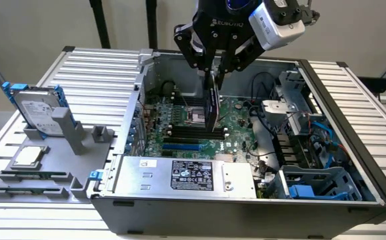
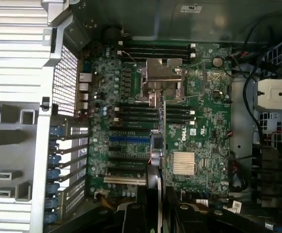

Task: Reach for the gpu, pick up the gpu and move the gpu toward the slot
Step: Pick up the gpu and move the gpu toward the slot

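Green motherboard point(image 1: 230, 122) lies directly under the gripper point(image 1: 214, 71), inside the open computer case point(image 1: 326, 165). Gripper clenched on the gpu point(image 1: 214, 107), gripped at its upper edge; card hangs edge-down, vertical, over the expansion slots point(image 2: 126, 160). Whether its lower edge touches the board cannot be told. In the wrist view the gpu point(image 2: 155, 160) runs as a thin edge out from between the fingers point(image 2: 143, 204), above the blue slot point(image 2: 129, 139). Well off to the exterior view's left of the gripper: hard drive point(image 1: 38, 114) with blue rails upright in a grey holder point(image 1: 52, 170), CPU chip point(image 1: 30, 156) beside it.
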You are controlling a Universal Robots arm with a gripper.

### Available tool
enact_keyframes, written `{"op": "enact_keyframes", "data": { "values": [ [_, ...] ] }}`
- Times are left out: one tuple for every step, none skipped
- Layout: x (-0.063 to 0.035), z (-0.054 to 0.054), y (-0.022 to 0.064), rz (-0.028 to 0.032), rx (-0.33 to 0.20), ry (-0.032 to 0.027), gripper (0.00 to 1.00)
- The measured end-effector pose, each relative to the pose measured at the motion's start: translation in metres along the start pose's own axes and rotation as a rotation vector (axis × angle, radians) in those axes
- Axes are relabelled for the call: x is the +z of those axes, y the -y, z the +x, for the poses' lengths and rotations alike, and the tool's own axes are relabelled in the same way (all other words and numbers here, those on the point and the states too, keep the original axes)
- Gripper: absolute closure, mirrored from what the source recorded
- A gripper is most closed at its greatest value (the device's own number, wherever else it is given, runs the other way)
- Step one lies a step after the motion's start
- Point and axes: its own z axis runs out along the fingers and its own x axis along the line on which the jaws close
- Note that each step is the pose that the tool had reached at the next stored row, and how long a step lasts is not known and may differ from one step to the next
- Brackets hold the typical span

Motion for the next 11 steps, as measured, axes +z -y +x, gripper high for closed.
{"op": "enact_keyframes", "data": {
  "values": [
    [0.0014,-0.0022,-0.0023,0.0003,0.0,-0.0006,0.73],
    [0.0023,-0.004,-0.0043,0.0008,0.0,-0.0016,0.73],
    [0.0026,-0.0054,-0.0052,0.0017,0.0,-0.0029,0.73],
    [0.0027,-0.0061,-0.0057,0.0017,0.0,-0.0043,0.73],
    [0.0026,-0.0065,-0.006,0.0018,0.0,-0.0044,0.73],
    [0.0026,-0.0066,-0.0062,0.002,0.0,-0.0046,0.73],
    [0.0026,-0.0066,-0.0062,0.0019,0.0,-0.0046,0.73],
    [0.0026,-0.0067,-0.0062,0.0019,0.0,-0.0046,0.73],
    [0.0026,-0.0067,-0.0062,0.0019,0.0,-0.0046,0.73],
    [0.0026,-0.0068,-0.0062,0.0019,0.0,-0.0046,0.73],
    [0.0027,-0.0067,-0.0062,0.0019,0.0,-0.0046,0.73]
  ]
}}
